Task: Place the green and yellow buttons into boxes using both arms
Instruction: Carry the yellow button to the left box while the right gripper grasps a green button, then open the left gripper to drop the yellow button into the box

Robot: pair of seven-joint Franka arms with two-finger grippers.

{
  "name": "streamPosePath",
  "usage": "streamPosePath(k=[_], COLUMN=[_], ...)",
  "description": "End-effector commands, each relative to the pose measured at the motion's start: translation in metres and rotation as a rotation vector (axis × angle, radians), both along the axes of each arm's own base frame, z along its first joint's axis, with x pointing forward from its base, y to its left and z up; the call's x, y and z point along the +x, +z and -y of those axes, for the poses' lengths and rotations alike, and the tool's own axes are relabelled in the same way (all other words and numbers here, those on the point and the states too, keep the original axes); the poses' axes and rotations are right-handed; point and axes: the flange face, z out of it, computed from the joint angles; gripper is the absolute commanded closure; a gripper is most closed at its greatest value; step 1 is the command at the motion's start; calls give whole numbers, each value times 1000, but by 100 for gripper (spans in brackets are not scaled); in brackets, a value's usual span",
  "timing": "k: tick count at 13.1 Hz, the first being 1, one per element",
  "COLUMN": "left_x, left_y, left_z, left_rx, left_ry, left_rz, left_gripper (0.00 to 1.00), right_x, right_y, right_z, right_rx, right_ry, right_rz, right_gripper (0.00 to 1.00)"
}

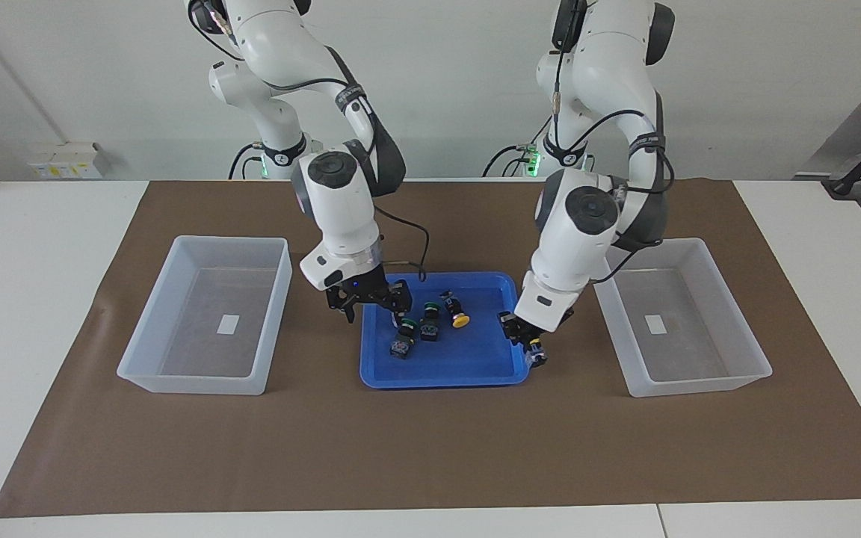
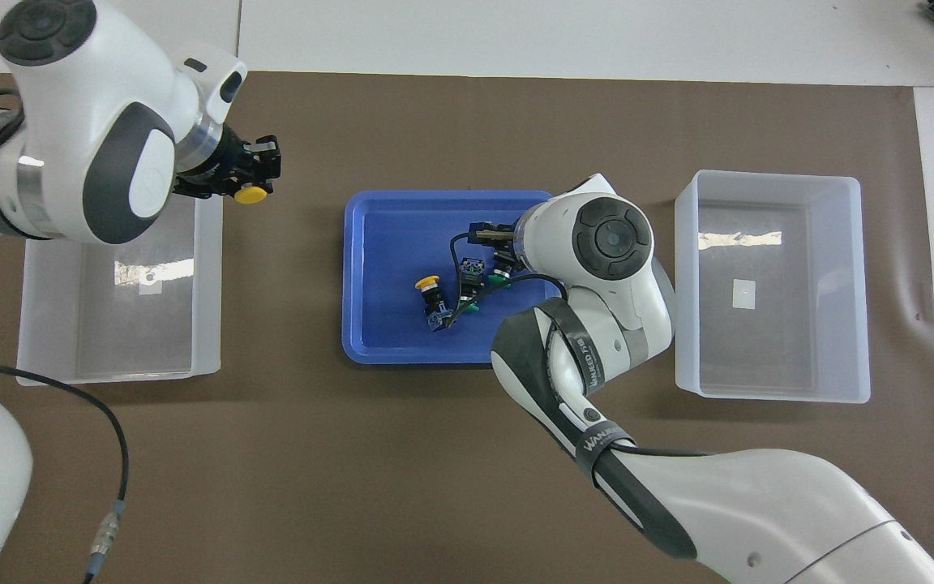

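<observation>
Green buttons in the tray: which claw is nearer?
Right. The right claw hangs open just over the green buttons. The left claw is shut on a yellow button lifted out of the tray, clear of them.

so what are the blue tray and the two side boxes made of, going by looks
Blue tray: likely moulded plastic, one even blue with a mild sheen, rounded corners and a raised rim.
Boxes: probably thin translucent plastic, whitish and semi-glossy; the brown mat shows faintly through the walls and light glints on the floors. Each bears a small white label.
</observation>
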Motion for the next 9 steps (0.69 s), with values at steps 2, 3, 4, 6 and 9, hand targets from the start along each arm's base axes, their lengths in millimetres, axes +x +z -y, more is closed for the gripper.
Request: streamPosePath(k=[2,3,4,6,9], left_x=[4,4,2,-12,-48], left_y=[20,23,19,-1,-58], left_z=[-95,-116,-134,-159,-174], left_rx=[-9,-16,-20,-19,-4], left_ry=[-139,-196,-244,-275,-260], left_rz=[6,23,24,25,63], left_gripper=[100,100,100,100,100], right_x=[10,8,7,6,5], right_y=[-23,-26,-28,-37,-40], right_z=[-3,-3,-4,-5,-3], right_rx=[11,9,10,14,30], right_ry=[-24,-25,-30,-70,-137], right_rz=[6,1,-4,-22,-37], right_gripper=[0,0,1,3,3])
